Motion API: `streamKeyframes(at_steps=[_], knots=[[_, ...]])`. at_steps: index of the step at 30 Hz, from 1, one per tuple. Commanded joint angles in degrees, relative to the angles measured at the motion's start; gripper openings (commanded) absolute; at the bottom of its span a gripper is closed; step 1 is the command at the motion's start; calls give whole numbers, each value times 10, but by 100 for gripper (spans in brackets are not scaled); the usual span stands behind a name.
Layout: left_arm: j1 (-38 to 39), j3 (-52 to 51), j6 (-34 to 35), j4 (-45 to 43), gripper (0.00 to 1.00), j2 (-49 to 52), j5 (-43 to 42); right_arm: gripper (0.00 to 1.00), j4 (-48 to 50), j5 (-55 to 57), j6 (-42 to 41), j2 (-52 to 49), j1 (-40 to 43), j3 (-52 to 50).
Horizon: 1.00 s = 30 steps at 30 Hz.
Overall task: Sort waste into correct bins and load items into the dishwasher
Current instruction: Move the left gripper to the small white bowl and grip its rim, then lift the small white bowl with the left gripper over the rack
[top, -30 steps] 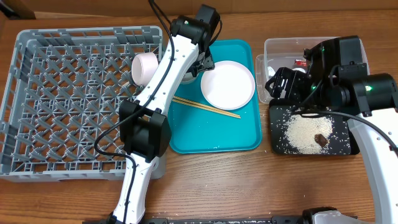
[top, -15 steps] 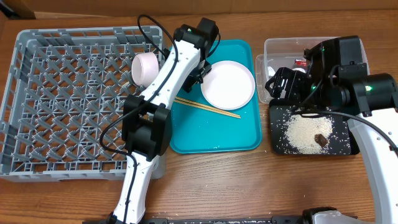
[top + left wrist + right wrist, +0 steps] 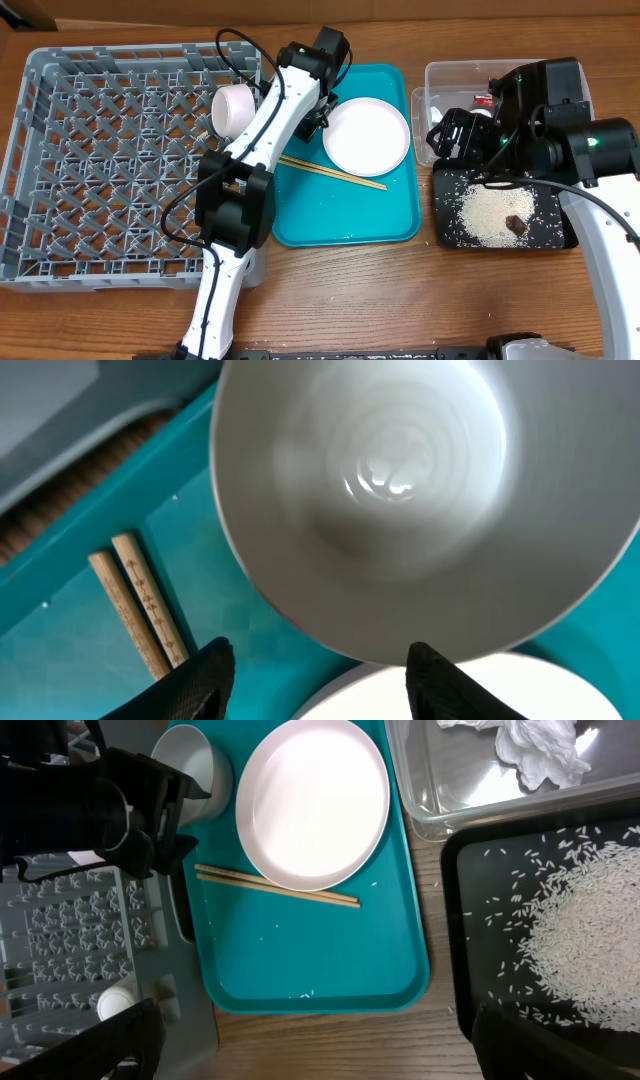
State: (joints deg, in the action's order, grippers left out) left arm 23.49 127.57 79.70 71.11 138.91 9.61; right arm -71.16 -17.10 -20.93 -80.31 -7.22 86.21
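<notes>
While the left gripper (image 3: pixel 322 675) hangs half-open holding nothing, one bowl (image 3: pixel 400 490) sits just ahead, one plate (image 3: pixel 367 137) beside, two chopsticks (image 3: pixel 135 610) near; right gripper (image 3: pixel 315 1030) gapes wide, empty, one rice pile (image 3: pixel 590 930) nearby.

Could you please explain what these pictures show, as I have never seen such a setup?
These are two robot arms at a wooden table, each ending in a two-finger gripper. The wide picture comes from a camera fixed overhead; the other two come from cameras on the wrists, showing their own fingers at the bottom edge. On the table sit a grey dish rack with a small bowl in it, a teal tray carrying a white plate, chopsticks and a second bowl, a clear tub holding a crumpled tissue, and a black tray with rice and a brown lump. The left gripper hovers at the second bowl's rim, jaws apart; the right gripper hangs wide open near the tub. Neither holds anything.
</notes>
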Motion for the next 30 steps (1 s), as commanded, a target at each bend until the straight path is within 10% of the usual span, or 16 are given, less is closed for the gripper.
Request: streamKeyframes(at_steps=[1,9,18,30], knots=[[-7,-3,-9,2,57,5,30,100,3,6,4,-1,1,0],[-11,-28,-9,-14,55,5,29,100,3,6,4,-1,1,0],[-12,-62,-27,-27,5,4,31,100,3,6,4,-1,1,0],[-24,78,-277,26,4,-2,81,100,3,6,4,-1,1,0]])
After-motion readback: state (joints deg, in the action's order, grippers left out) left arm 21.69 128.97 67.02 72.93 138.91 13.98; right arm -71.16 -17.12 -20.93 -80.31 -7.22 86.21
